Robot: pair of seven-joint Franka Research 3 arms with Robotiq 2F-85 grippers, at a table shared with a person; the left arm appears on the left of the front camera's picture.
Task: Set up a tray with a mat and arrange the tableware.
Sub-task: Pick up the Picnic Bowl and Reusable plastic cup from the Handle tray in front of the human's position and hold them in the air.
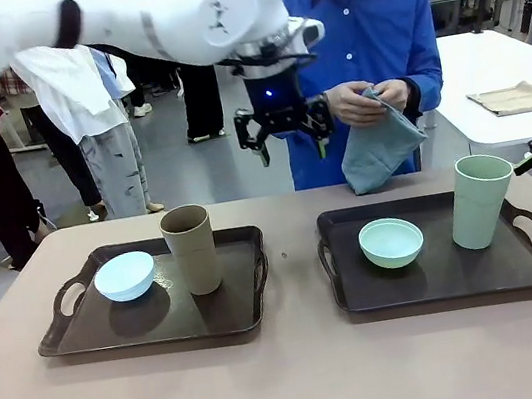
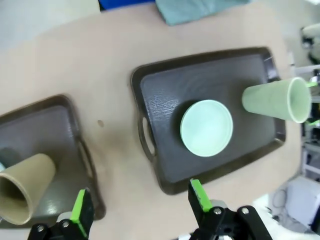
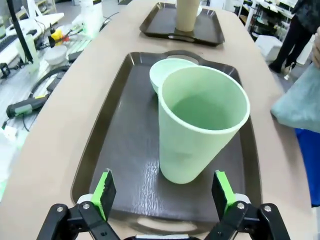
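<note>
Jaws of the left gripper (image 1: 291,153) stand spread and empty, high over the table's middle, just in front of a person's hands (image 1: 357,104) holding a grey-blue cloth mat (image 1: 380,151). The right gripper (image 3: 163,192), likewise spread and empty, faces the pale green tumbler (image 3: 200,130) on the right tray (image 1: 441,278), with the pale green bowl (image 1: 391,242) just beside it. The left tray (image 1: 154,323) carries a light blue bowl (image 1: 124,277) and a tan-brown tumbler (image 1: 191,250). Neither tray has a mat yet. Likely hazard: a finger clipping the tall tumbler's flared rim would topple it onto the bowl. No lettering is legible.
</note>
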